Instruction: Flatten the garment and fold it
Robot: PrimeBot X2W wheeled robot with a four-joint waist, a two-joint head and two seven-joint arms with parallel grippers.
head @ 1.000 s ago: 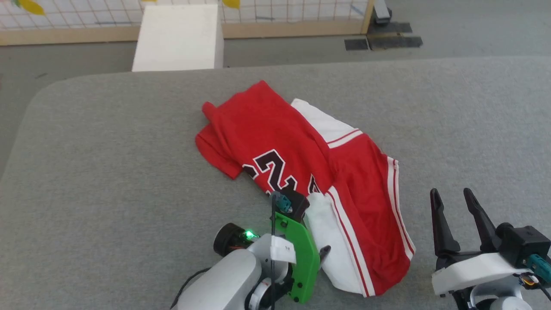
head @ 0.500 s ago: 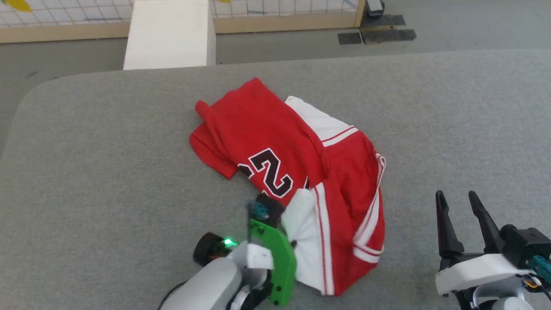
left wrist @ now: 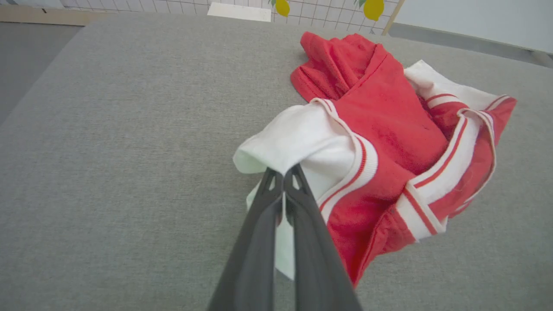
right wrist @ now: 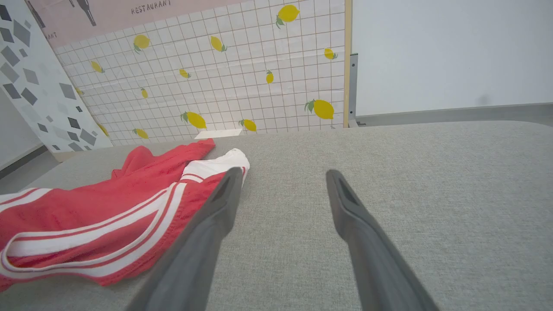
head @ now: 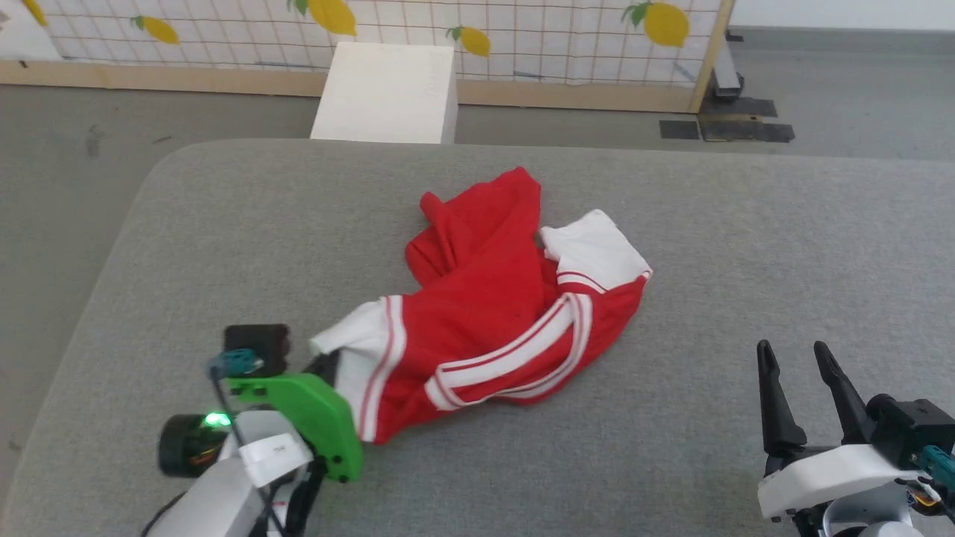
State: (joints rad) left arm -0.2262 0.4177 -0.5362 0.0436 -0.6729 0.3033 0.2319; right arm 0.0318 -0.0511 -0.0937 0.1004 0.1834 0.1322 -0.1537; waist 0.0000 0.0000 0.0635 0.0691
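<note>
The garment (head: pixel 485 298), a red jersey with white sleeves and striped trim, lies crumpled in the middle of the grey padded table (head: pixel 746 246). No lettering shows on it. My left gripper (left wrist: pixel 283 172) is shut on the edge of a white sleeve (left wrist: pixel 302 134), lifting it slightly. In the head view that gripper (head: pixel 326 365) sits at the garment's near-left end, with its fingers mostly hidden behind its green mount. My right gripper (head: pixel 791 348) stands open and empty at the lower right, off the cloth. In the right wrist view the open gripper (right wrist: pixel 284 173) is over bare table, and the garment (right wrist: pixel 108 203) lies to its left.
A white box (head: pixel 388 93) stands on the floor beyond the table's far edge, in front of a lemon-patterned grid panel (head: pixel 522 37). The table's rounded far-left corner (head: pixel 171 164) is well beyond my left arm. Bare grey surface stretches to the right of the garment.
My left gripper shut on the white sleeve and dragged it left, bunching the garment and hiding its number. The head camera also shifted. The right gripper stayed open and in place.
</note>
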